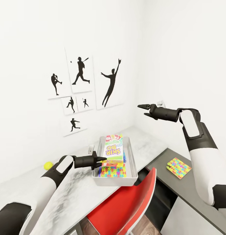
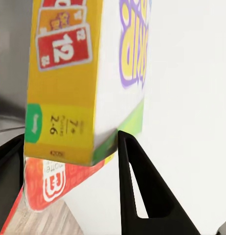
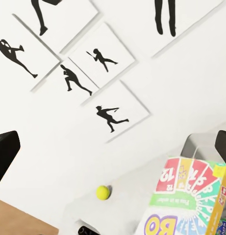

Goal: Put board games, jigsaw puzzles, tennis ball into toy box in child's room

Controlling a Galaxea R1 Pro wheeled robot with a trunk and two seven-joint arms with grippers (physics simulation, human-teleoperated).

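Toys sit stacked in the toy box (image 1: 132,169) on the desk (image 1: 73,189): a jigsaw puzzle (image 1: 112,171) lies flat at the near end of the bin, and the white SKIP-BO box (image 1: 112,150) rests on top of other colourful boxes, its far end raised above the rim. The left gripper (image 1: 101,159) reaches in from the left, its jaws level with the near left corner of the SKIP-BO box. In the left wrist view the two dark fingers (image 2: 142,191) stand on either side of that box's lower corner (image 2: 83,98), with the yellow side panel between them; a gap shows at the one finger and the other is at the picture's edge, so I cannot tell whether the jaws are pressing the box or merely straddling it. A red-printed box (image 2: 46,183) shows just under the SKIP-BO box.

The right gripper (image 1: 141,109) hangs in the air well above and to the right of the toy box, jaws spread apart and holding nothing; its wrist view looks down past the black silhouette pictures (image 1: 83,85) onto the SKIP-BO box.

The tennis ball (image 1: 47,165) lies on the desk at the far left, against the wall, well apart from the toy box. A second jigsaw puzzle (image 1: 178,167) lies on the lower dark grey cabinet (image 1: 198,192) to the right. A red chair (image 1: 126,205) stands near the desk's front edge.
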